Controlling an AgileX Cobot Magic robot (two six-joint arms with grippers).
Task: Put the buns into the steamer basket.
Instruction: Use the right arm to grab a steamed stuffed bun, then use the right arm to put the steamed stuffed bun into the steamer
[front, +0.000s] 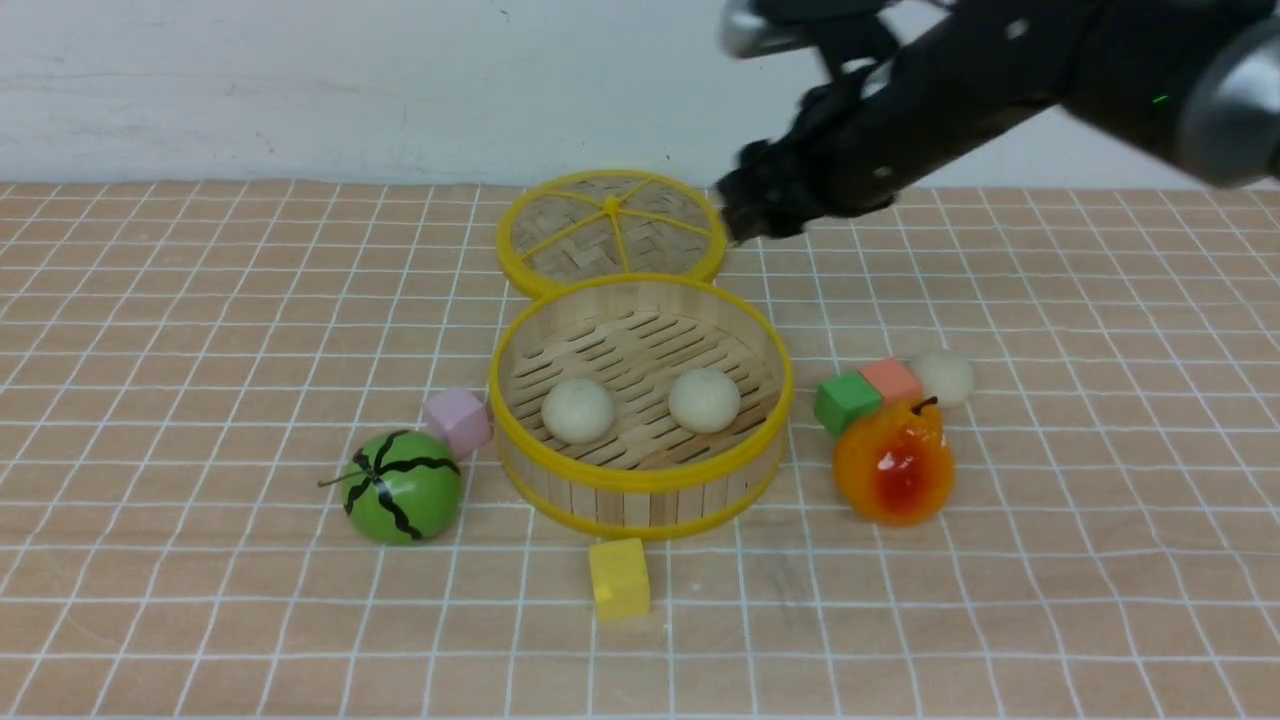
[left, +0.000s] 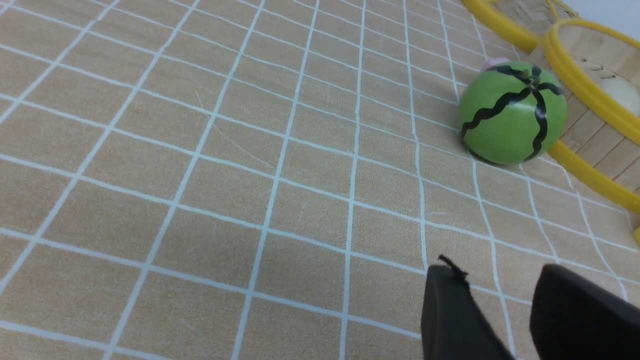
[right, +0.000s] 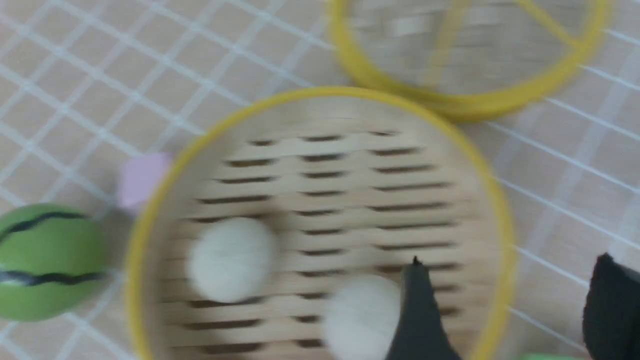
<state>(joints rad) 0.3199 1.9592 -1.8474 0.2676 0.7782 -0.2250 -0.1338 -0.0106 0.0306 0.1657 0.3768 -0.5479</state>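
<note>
The round bamboo steamer basket (front: 640, 487) sits mid-table with two cream-white buns (front: 578, 410) (front: 704, 400) on its slatted floor. A third bun (front: 942, 377) lies on the cloth to its right, behind the pear and against the salmon cube. My right gripper (front: 738, 212) hangs high above the basket's far right side, beside the lid. In the right wrist view it (right: 510, 270) is open and empty over the basket rim (right: 500, 225), with one bun (right: 360, 315) by its finger. My left gripper (left: 495, 280) is open and empty, low over bare cloth.
The woven lid (front: 610, 225) lies flat behind the basket. A toy watermelon (front: 402, 487) and a pink cube (front: 457, 420) are at the basket's left. A yellow cube (front: 619, 577) sits in front. A green cube (front: 847, 402), a salmon cube (front: 890, 380) and an orange pear (front: 893, 465) are at the right.
</note>
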